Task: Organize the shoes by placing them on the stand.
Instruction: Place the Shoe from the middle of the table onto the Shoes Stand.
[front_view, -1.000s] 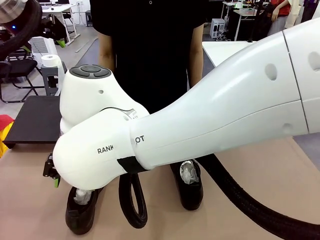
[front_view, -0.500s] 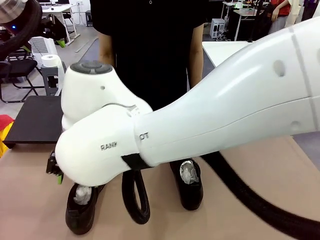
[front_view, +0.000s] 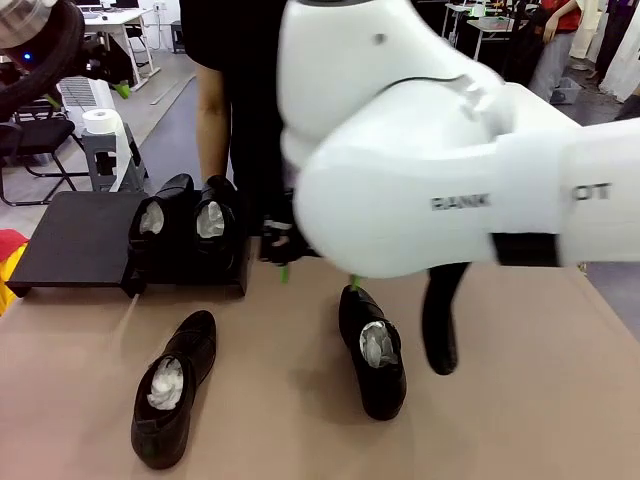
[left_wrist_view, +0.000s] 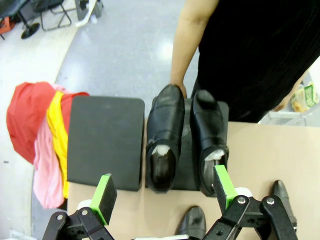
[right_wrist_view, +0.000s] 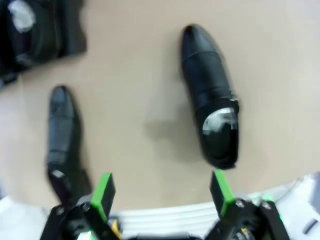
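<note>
**A:** Tan tabletop (front_view: 80, 400), open lab floor beyond it, a person standing at the far edge. Where do the shoes sit?

**B:** Two up, two down. Stand (front_view: 70, 240) at the table's far left. First racked shoe (left_wrist_view: 162, 135) and second racked shoe (left_wrist_view: 210, 135) sit side by side on its right half, heels toward the robot. The left half is bare, which I read as room kept for the other two.

**A:** The loose ones?

**B:** Left loose shoe (front_view: 175, 385) lies near the front edge, toe skewed toward the stand. Right loose shoe (front_view: 372, 350) is near mid-table, toe pointing away. They are well apart.

**A:** Grippers?

**B:** Right gripper (right_wrist_view: 161, 187) hangs over the table with fingers spread wide and nothing between them. The right loose shoe is just ahead of it, so it is likely lining up a pick. Left gripper (left_wrist_view: 162, 185) is also spread and empty, high above the stand's near edge, probably parked out of the way.

**A:** And the person?

**B:** Person's hand (left_wrist_view: 178, 90) is at the first racked shoe's toe. Contact can't be told; perhaps it is squaring the shoe.

**A:** Look of the shoes?

**B:** Glossy black leather with white crumpled paper in each opening. The uppers look slick, so the heel collar seems the surer hold.
</note>
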